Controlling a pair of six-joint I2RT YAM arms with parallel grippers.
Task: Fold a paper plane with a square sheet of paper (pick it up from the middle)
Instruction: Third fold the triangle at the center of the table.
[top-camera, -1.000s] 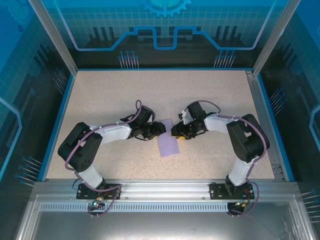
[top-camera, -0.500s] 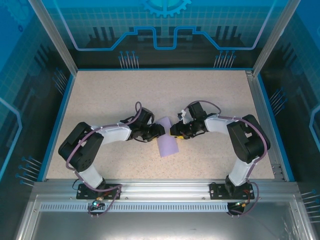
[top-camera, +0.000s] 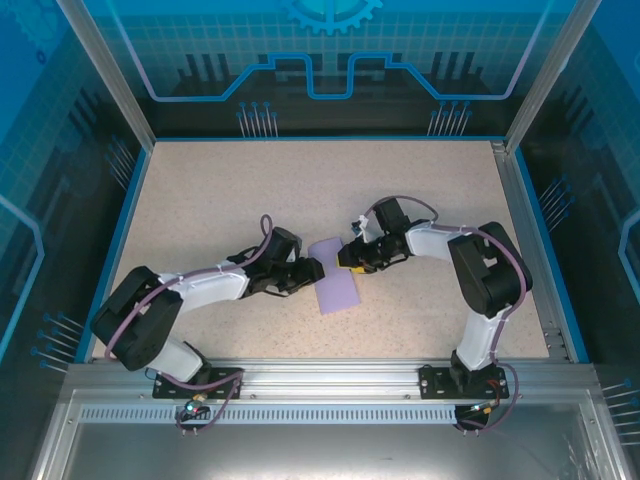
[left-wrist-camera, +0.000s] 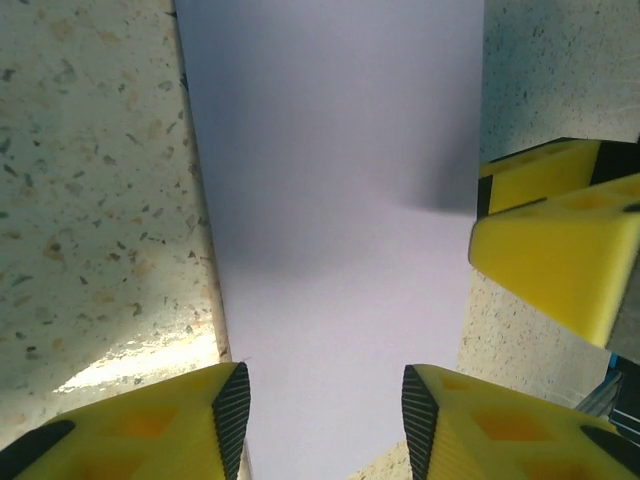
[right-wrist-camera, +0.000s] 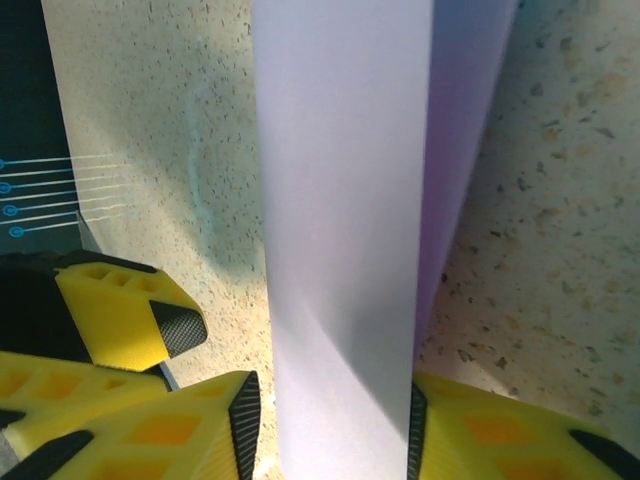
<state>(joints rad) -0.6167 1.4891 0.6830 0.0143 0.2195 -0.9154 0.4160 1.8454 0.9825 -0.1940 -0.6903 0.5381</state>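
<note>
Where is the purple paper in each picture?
Top external: the purple paper lies in the middle of the speckled tabletop.
Left wrist: centre, running top to bottom.
Right wrist: a tall strip down the centre.
Shared landmark: the speckled tabletop beside the paper.

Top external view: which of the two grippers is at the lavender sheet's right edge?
The right gripper, on the right-hand arm; the left gripper sits across the square sheet of paper, at its left edge.

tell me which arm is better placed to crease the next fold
Right, probably. The right gripper straddles the raised flap of the square sheet of paper, jaws apart either side. The left gripper hovers over the flat part, better for pinning it.
</note>
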